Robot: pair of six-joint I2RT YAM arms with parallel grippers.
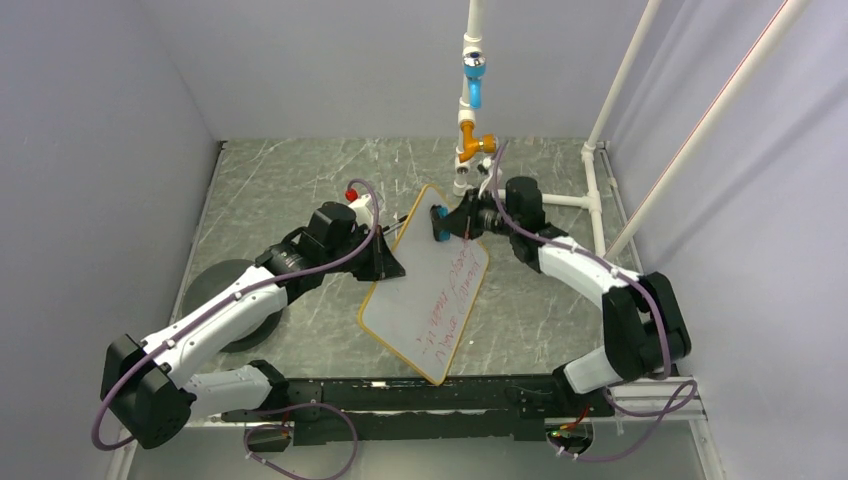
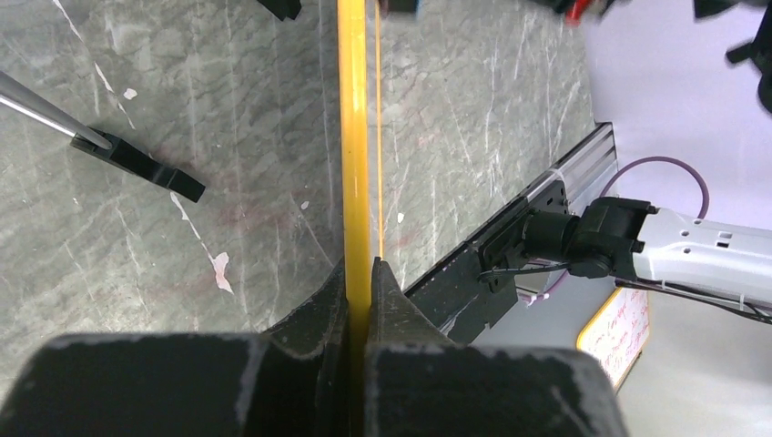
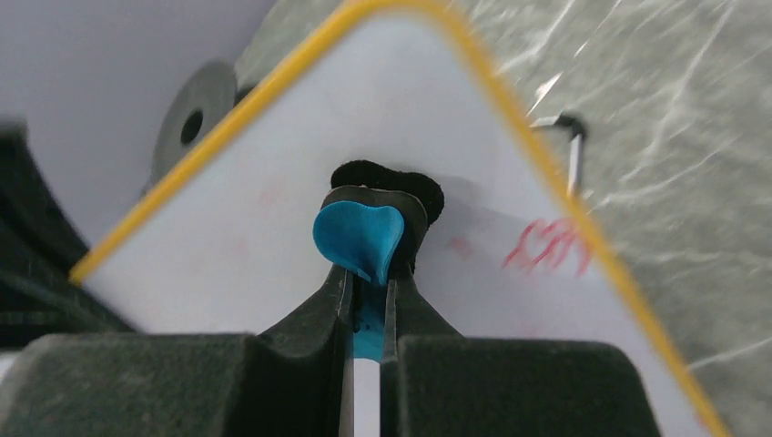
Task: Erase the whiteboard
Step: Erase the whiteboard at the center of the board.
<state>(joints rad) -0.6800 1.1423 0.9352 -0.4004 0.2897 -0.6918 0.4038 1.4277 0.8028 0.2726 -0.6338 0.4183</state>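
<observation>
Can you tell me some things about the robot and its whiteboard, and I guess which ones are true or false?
1. The right tool pinches a blue eraser that is on the whiteboard. True.
2. The whiteboard is wiped all clean. False: there is red writing on it.
3. The left tool is open and holds nothing. False: it is shut on the whiteboard's yellow frame.
4. The blue eraser sits near a corner of the whiteboard. True.
</observation>
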